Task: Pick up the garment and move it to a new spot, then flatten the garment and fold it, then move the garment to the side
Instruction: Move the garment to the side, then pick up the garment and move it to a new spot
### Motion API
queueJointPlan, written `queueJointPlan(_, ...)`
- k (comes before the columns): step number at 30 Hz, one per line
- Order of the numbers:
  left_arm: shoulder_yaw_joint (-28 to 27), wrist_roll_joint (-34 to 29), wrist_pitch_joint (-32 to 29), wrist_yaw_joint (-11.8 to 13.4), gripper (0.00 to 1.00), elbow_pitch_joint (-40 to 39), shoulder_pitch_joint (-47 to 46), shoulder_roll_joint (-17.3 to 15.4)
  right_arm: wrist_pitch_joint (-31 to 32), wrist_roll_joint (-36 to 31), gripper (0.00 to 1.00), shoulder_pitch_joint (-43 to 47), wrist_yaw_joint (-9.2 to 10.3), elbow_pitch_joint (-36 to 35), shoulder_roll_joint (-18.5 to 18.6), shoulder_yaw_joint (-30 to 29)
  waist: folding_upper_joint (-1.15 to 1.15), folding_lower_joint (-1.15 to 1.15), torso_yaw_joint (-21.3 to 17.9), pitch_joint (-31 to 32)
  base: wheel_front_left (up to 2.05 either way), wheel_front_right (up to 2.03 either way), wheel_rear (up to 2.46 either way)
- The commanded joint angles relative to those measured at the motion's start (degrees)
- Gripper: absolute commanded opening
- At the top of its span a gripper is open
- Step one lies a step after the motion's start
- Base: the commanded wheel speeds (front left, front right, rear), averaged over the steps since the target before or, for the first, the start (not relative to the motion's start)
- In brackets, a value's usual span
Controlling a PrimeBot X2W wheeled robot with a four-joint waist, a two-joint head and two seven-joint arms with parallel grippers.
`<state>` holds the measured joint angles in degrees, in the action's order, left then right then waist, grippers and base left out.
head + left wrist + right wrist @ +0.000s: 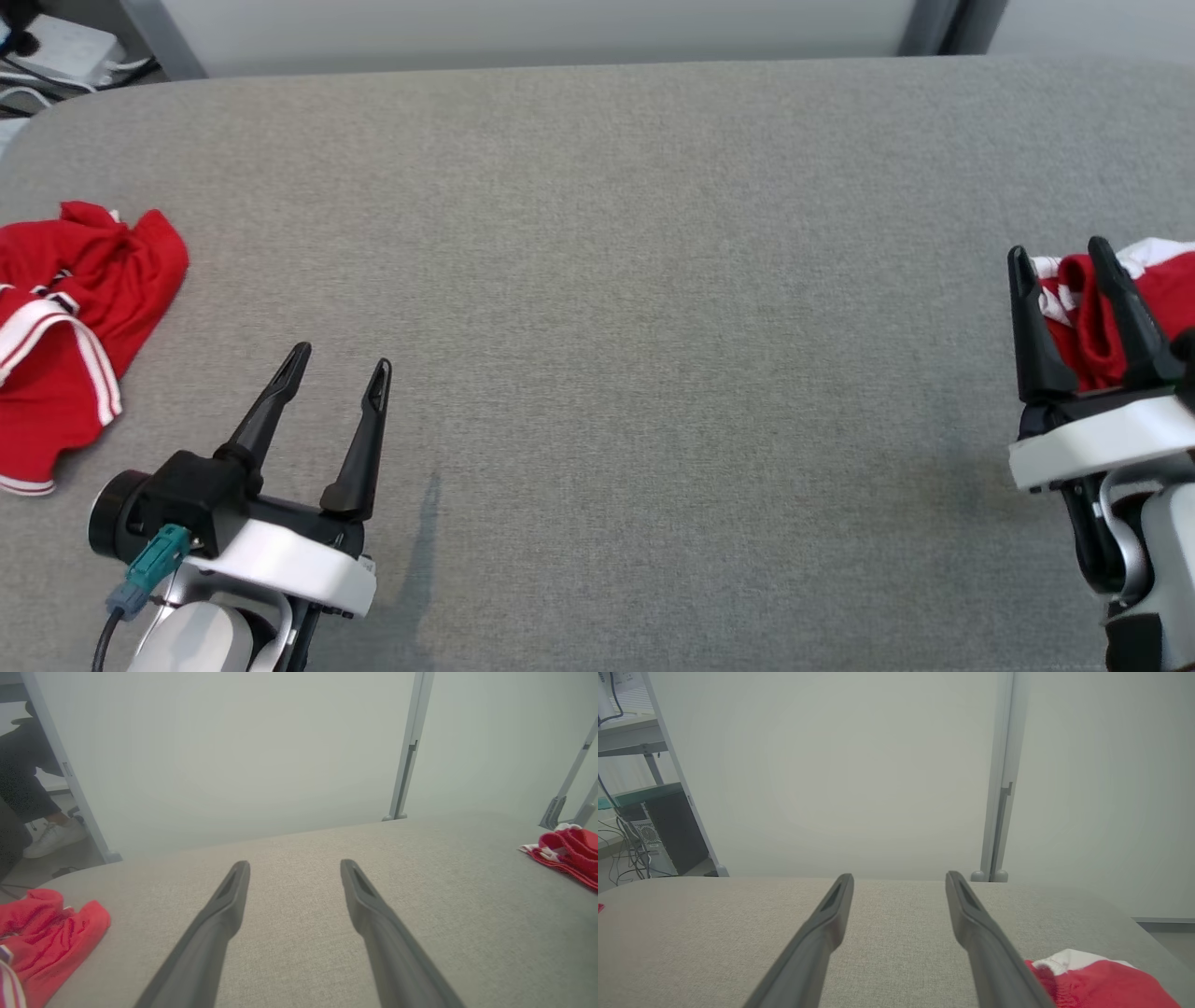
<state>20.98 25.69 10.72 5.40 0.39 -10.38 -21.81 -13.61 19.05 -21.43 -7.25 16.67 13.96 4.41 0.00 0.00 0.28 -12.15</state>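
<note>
Tabletop (597,233) of grey fabric; left claw (341,356) gapes empty near a crumpled red garment (84,280), right claw (1059,250) gapes empty just beside a second red garment (1167,289).

Two red garments (65,327) (1172,289), two claws (341,356) (1059,247), one grey table (653,280).

Grey fabric-covered table (597,280), far corners rounded, under soft, even light. Behind it stand pale frosted wall panels (233,756) joined by grey metal posts (405,765). Past the left panel edge: shelving (626,742), a computer tower (672,826), loose cables (616,858). White power strip (65,47) beyond the table's far left corner. A person's white shoe (53,836) on the floor.
</note>
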Motion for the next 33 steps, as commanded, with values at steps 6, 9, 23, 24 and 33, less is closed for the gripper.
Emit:
queueJointPlan(6, -4.8, 2.4, 1.3, 2.6, 1.00, -0.2, 2.4, -0.9, 3.2, -4.2, 1.00, 7.9, -0.24, -7.7, -3.2, -2.0, 0.00, 0.00, 4.9, 5.4, 0.00, 0.00, 0.00)
queueJointPlan(9, -5.9, 3.1, 1.6, 3.8, 1.00, 0.0, 4.0, -0.7, 4.2, -5.7, 1.00, 12.2, -0.24, -10.2, -5.2, -3.6, 0.00, 0.00, 5.4, 7.2, 0.00, 0.00, 0.00)
queueJointPlan(23, -7.5, 4.6, 1.7, 6.6, 1.00, -1.4, 11.9, -1.3, 7.8, -8.6, 1.00, 25.3, -0.24, -17.0, -9.0, -4.9, 0.00, 0.00, 2.2, 13.2, 0.00, 0.00, 0.00)
queueJointPlan(24, -7.5, 4.6, 1.6, 6.6, 1.00, -1.5, 12.2, -1.4, 8.0, -8.7, 1.00, 25.8, -0.24, -17.5, -9.2, -5.1, 0.00, 0.00, 2.0, 13.3, 0.00, 0.00, 0.00)
queueJointPlan(33, -8.0, 5.1, 0.6, 7.4, 1.00, -1.8, 13.4, -2.5, 8.3, -8.7, 1.00, 27.5, -0.24, -19.3, -10.3, -6.1, 0.00, 0.00, 0.8, 13.8, 0.00, 0.00, 0.00)
